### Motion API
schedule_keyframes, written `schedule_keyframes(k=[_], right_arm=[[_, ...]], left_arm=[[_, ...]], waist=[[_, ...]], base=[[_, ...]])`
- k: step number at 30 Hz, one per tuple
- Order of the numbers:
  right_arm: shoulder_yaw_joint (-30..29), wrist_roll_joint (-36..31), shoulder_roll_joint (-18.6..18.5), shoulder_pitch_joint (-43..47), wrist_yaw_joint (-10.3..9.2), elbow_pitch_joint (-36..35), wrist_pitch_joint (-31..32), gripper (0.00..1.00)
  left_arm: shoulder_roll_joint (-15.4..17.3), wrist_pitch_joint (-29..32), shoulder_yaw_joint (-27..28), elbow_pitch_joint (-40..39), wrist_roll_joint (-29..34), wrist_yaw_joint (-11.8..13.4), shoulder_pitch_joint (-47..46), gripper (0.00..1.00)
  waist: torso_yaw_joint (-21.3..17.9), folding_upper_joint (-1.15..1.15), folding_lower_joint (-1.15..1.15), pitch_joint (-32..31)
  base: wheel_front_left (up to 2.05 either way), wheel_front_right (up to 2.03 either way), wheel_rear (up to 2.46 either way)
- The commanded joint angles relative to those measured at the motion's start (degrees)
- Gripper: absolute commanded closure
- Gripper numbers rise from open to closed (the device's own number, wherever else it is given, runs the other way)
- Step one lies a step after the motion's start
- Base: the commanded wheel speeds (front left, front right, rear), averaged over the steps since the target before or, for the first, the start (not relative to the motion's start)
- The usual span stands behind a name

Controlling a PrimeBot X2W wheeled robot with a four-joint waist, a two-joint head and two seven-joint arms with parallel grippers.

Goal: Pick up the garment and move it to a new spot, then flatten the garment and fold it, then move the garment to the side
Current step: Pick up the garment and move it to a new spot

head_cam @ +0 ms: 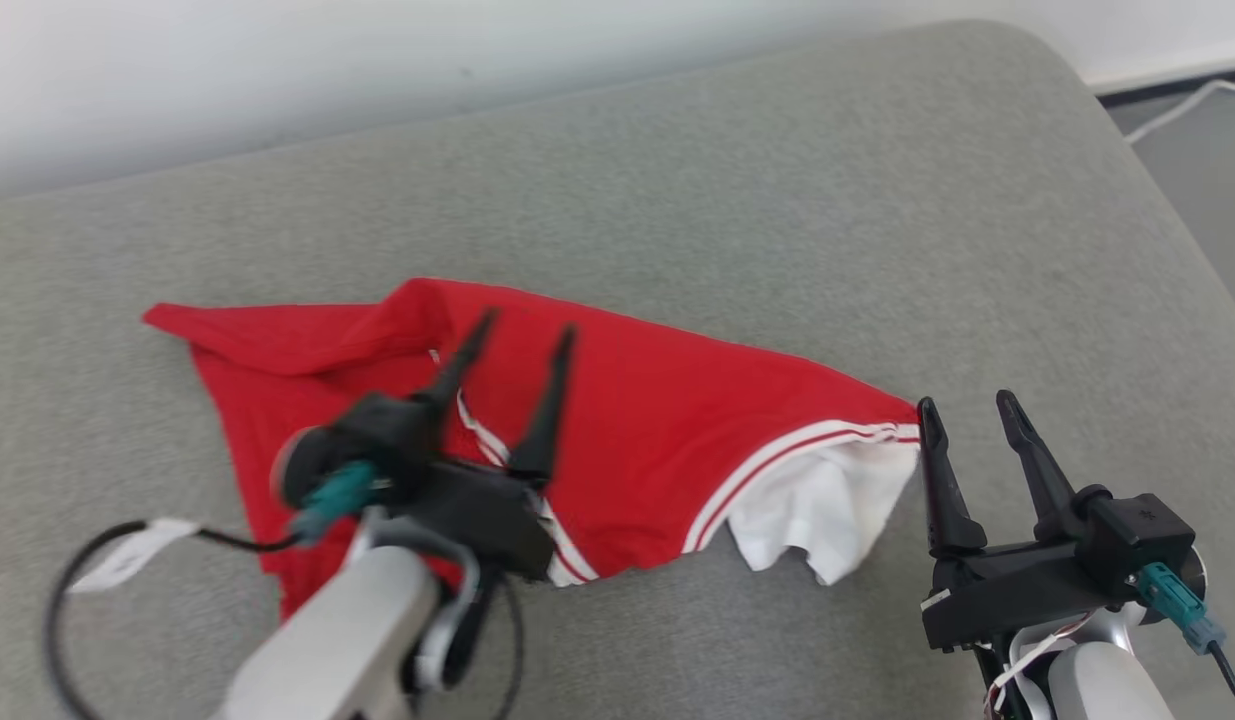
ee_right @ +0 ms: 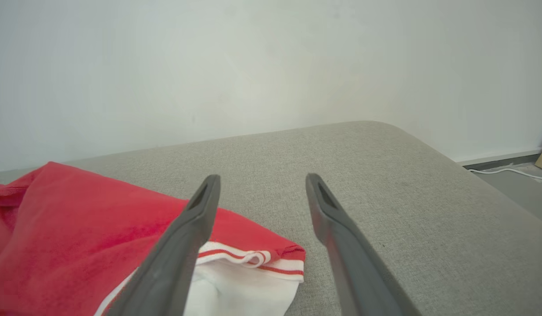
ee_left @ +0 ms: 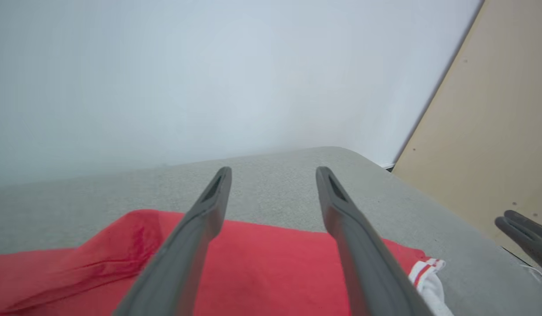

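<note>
Both grippers spread wide, nothing held. The red garment [head_cam: 657,440] with white striped trim lies rumpled on the grey upholstered surface [head_cam: 777,200]. Its long axis runs left-right across the head view, dipping to the right. Our left gripper [head_cam: 529,325] hangs over its middle. Our right gripper [head_cam: 965,402] sits just beside its right end, by the white section [head_cam: 822,500]. We'd say right takes that end, left the far one. No brand or print readable; the cable tag [head_cam: 132,552] looks blank.

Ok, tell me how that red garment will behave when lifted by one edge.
Probably floppy: the red garment lies creased and folded on the grey cushion. Likely light, being thin cloth. Pushed, it would probably bunch, not slide.
</note>
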Motion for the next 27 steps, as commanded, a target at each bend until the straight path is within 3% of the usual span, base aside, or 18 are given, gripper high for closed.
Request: schedule_keyframes(k=[1, 4, 9, 17, 27], right_arm=[[-0.16, -0.34, -0.40, 0.91, 0.02, -0.40, 0.28, 0.00], [-0.27, -0.49, -0.61, 1.41, 0.02, -1.00, 0.85, 0.00], [-0.27, -0.82, -0.91, 2.51, 0.02, -1.93, 1.76, 0.00], [0.15, -0.79, -1.38, 3.84, 0.02, -2.77, 2.86, 0.00], [1.10, -1.32, -1.63, 7.15, 0.02, -4.01, 4.62, 0.00]], left_arm=[[1.69, -0.49, 1.70, -1.58, 0.68, 1.08, 1.97, 0.00], [4.50, -0.75, 5.64, -3.95, 0.73, 1.93, 4.17, 0.00], [8.53, -0.86, 11.42, -7.28, 1.58, 0.72, 8.54, 0.00], [12.16, -0.88, 20.24, -10.39, 5.31, 1.66, 16.89, 0.00], [11.19, -0.89, 29.16, -15.47, 10.87, 1.69, 30.86, 0.00]], waist=[[3.00, 0.00, 0.00, -2.39], [4.31, 0.00, 0.00, -3.32], [6.03, 0.00, 0.00, -4.67], [7.63, 0.00, 0.00, -6.72], [9.22, 0.00, 0.00, -10.99]], base=[[0.00, 0.00, 0.00], [0.00, 0.00, 0.00], [0.00, 0.00, 0.00], [0.00, 0.00, 0.00], [0.00, 0.00, 0.00]])
